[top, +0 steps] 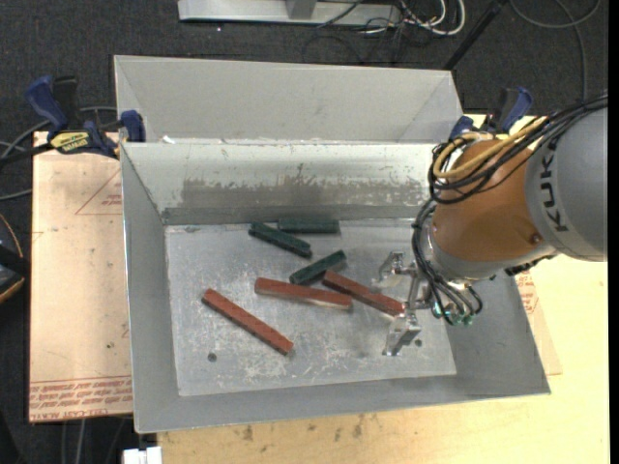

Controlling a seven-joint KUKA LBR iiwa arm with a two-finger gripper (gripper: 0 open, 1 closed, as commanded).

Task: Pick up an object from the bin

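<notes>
I count six loose things in the bin (pixel 145 288): three red-brown sticks and three dark green ones. The back green stick (pixel 311 226) lies flat along the foot of the rear wall. The slanting green stick (pixel 280 239) lies against its left end, and the middle green stick (pixel 317 268) is tilted nearer the centre. The left red-brown stick (pixel 247 322) lies alone with bare floor all round it. The middle red-brown stick (pixel 303 292) lies just beside the middle green one. The rightmost red-brown stick (pixel 360 292) runs slantwise toward me. My fingers (pixel 397 303) are spread, one on each side of its right end, low over the right part of the floor. I am not pinching it. The right wall is near me and the front wall is near my lower finger. The front-middle floor lies open.
</notes>
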